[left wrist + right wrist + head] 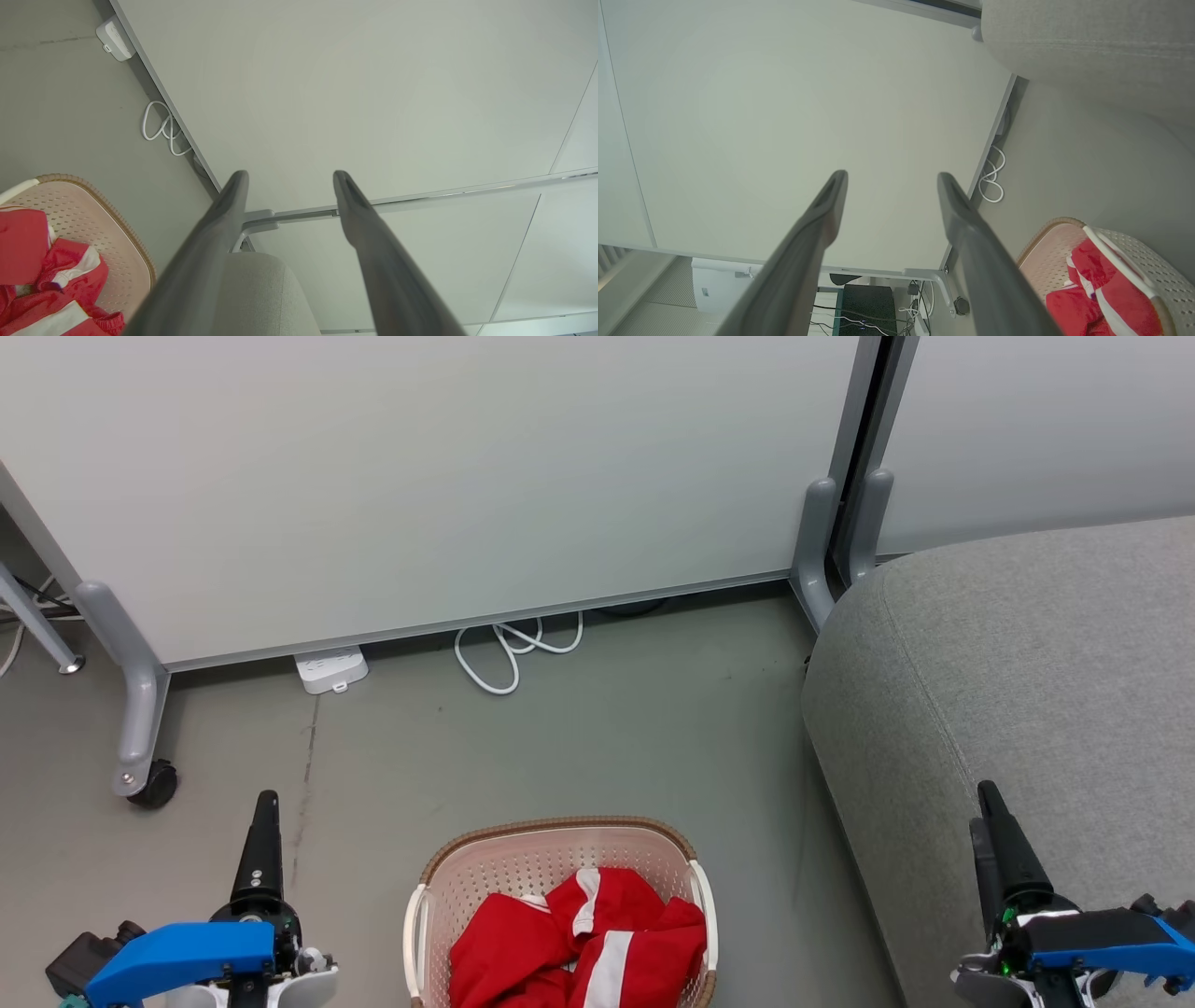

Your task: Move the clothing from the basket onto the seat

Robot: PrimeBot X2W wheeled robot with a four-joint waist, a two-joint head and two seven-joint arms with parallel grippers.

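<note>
Red clothing (588, 943) with white stripes lies bunched in the cream basket (485, 873) on the floor at the bottom centre of the head view. The grey seat (1027, 653) fills the right side. My left gripper (264, 803) hangs over the floor left of the basket, and its wrist view shows it open (289, 179) and empty, with the clothing (42, 275) and basket (112, 233) at lower left. My right gripper (988, 798) is over the seat's front part, also open (892, 179) and empty; the basket (1134, 247) and clothing (1106, 289) sit at lower right there.
A pale partition wall (420, 476) on grey legs with a caster (154, 784) stands behind the basket. A white power strip (330, 669) and a looped white cable (513, 649) lie at its foot. Bare grey floor (579, 737) lies between the wall and the basket.
</note>
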